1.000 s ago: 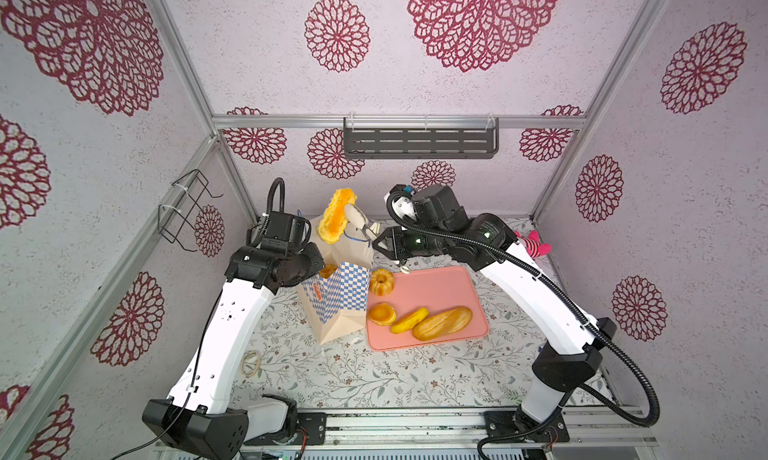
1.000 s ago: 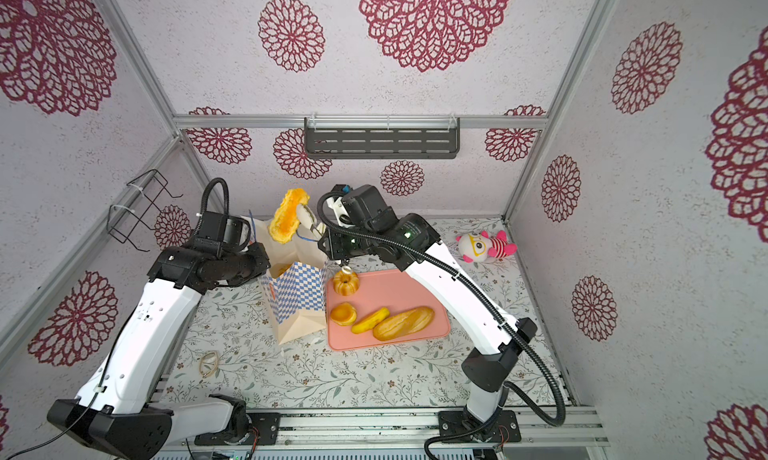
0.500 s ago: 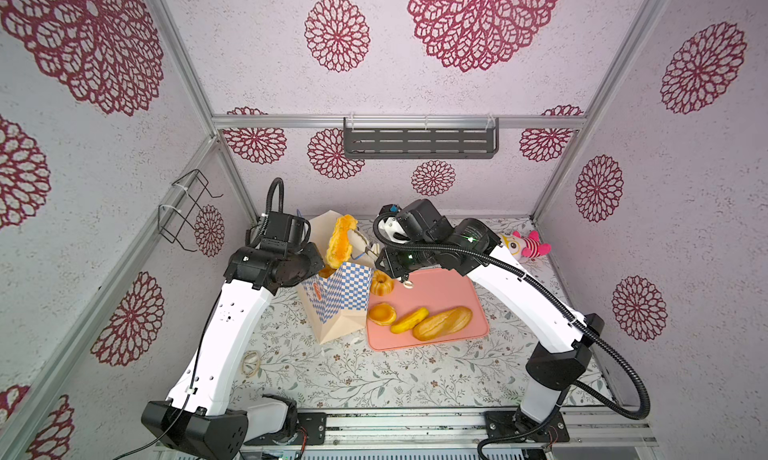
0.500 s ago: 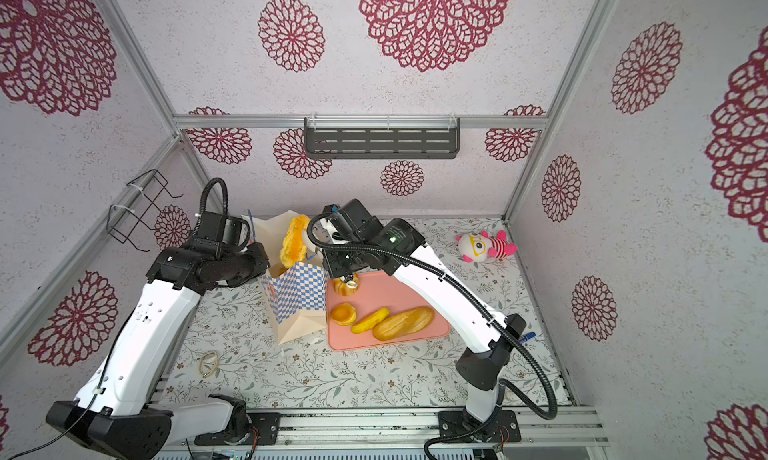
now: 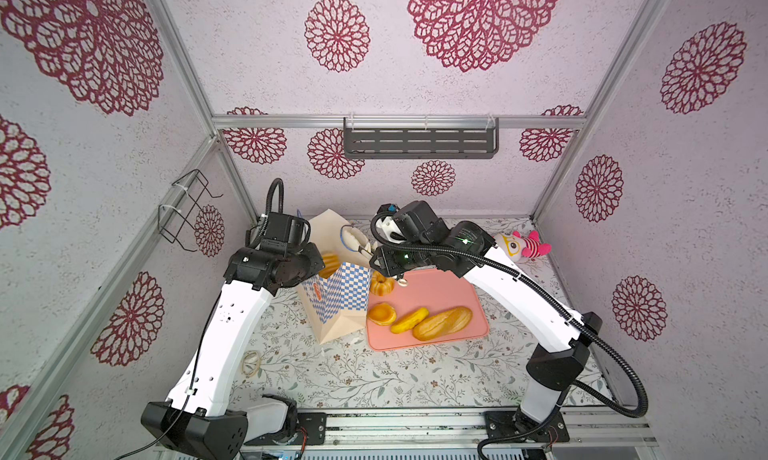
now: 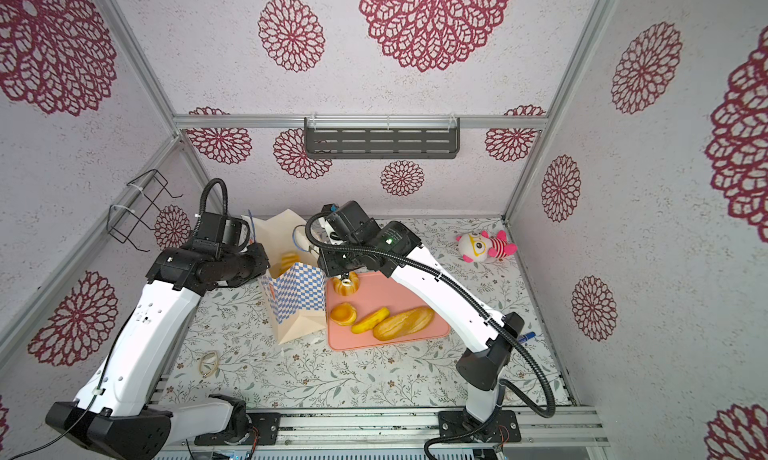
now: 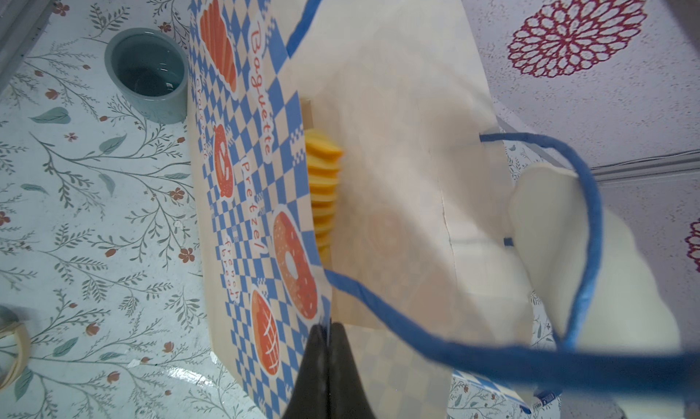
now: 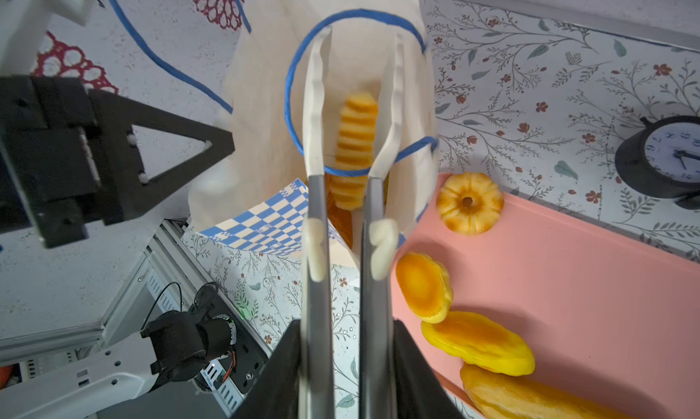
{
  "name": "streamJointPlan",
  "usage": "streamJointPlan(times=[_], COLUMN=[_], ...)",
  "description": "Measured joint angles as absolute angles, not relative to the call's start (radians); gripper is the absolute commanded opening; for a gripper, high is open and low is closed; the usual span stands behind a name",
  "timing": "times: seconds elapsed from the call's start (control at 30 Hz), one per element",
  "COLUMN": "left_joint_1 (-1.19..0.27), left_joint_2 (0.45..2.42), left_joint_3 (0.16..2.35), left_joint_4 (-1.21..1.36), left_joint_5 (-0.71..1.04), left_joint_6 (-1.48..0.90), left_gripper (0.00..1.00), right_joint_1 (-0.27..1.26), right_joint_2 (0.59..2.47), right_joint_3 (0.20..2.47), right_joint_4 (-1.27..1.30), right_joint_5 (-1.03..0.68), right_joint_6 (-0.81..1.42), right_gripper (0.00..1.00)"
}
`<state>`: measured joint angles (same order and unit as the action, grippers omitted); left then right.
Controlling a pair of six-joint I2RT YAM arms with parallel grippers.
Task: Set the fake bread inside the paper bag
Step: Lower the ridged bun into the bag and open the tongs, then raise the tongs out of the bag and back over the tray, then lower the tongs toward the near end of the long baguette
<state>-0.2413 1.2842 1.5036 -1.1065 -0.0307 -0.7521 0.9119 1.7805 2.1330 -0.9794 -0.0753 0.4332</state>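
White shells, black joints and black bases on the left arm (image 5: 237, 320) and right arm (image 5: 548, 329). A ribbed black cable (image 5: 540, 296) runs along the right one — a green light (image 5: 462, 240) glows on a black joint. Its fingers (image 8: 314, 106) are white and wavy-edged, on grey bars.

Printed in orange-red script on the blue-and-white checkered band of the tall cream paper bag (image 7: 397, 171), seen from the left wrist: "Baguette", "Pretzel", "French bread" and, smaller, "croissant". On the white dial of the small black round clock (image 8: 661, 159), seen from the right wrist: numerals 9, 8, 7, 6; remainder cut off.
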Motion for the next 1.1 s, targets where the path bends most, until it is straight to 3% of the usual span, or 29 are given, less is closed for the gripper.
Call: streamJointPlan(times=[0.37, 0.7, 1.1], left_joint_1=[-0.241, -0.241, -0.241], left_joint_2=[1.267, 1.267, 1.267], left_joint_3=[1.497, 1.495, 1.503], left_joint_4=[-1.104, -1.105, -1.121], left_joint_5=[-0.03, -0.022, -0.016], left_joint_6=[-0.751, -0.736, -0.707], left_gripper=[0.0, 0.0, 0.0], right_joint_1=[0.823, 0.555, 0.471], right_joint_2=[1.636, 1.232, 0.963], right_joint_3=[2.012, 1.517, 1.056], right_joint_4=[-0.91, -0.721, -0.789], right_joint_5=[-0.064, -0.136, -0.193], right_joint_6=[0.515, 0.709, 0.917], right_gripper=[0.35, 0.34, 0.33])
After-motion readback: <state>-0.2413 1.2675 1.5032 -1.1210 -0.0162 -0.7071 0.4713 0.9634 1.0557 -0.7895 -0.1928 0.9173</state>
